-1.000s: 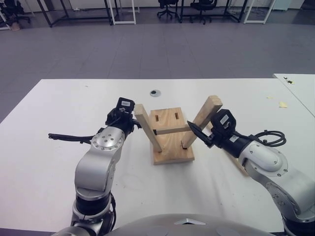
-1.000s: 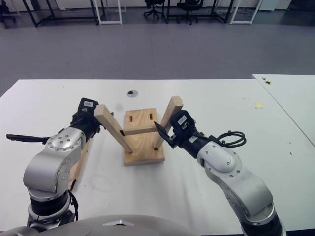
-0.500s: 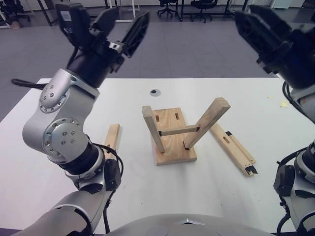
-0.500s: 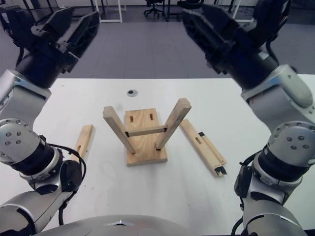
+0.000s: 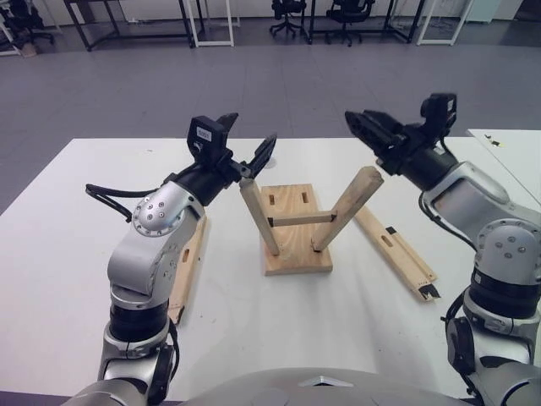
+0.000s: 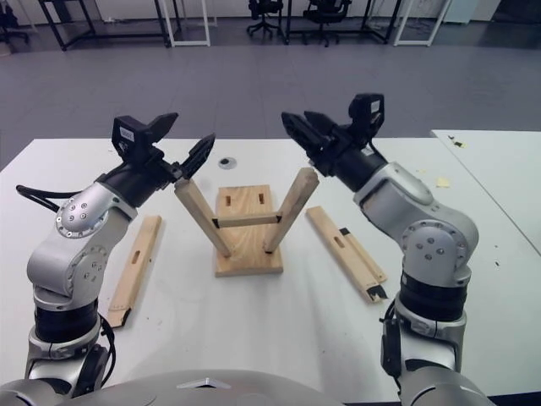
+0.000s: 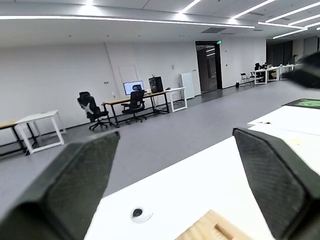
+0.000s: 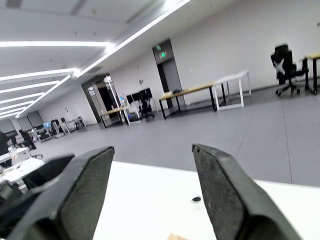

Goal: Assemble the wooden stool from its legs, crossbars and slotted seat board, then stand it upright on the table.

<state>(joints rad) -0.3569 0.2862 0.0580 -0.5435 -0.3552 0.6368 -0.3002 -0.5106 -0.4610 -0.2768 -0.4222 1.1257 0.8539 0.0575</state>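
Stool (image 5: 297,224) half built, upside down on the table (image 5: 76,220): seat board (image 5: 296,258) lies flat, two legs stand in it splayed into a V, and a crossbar (image 5: 300,220) joins them about halfway up; left leg (image 5: 258,216) leans toward left hand (image 5: 249,139), right leg (image 5: 347,207) leans toward right hand (image 5: 358,120); left hand spread wide, in the air, leg top just below its inner finger, can't tell if they touch; right hand also spread, higher up, above and behind the right leg top, clear of it; one loose slotted plank (image 5: 188,262) flat on the table under the left forearm, well below that hand; second loose slotted plank (image 5: 397,249) flat under the right arm, just beside the seat board; both hands hold nothing
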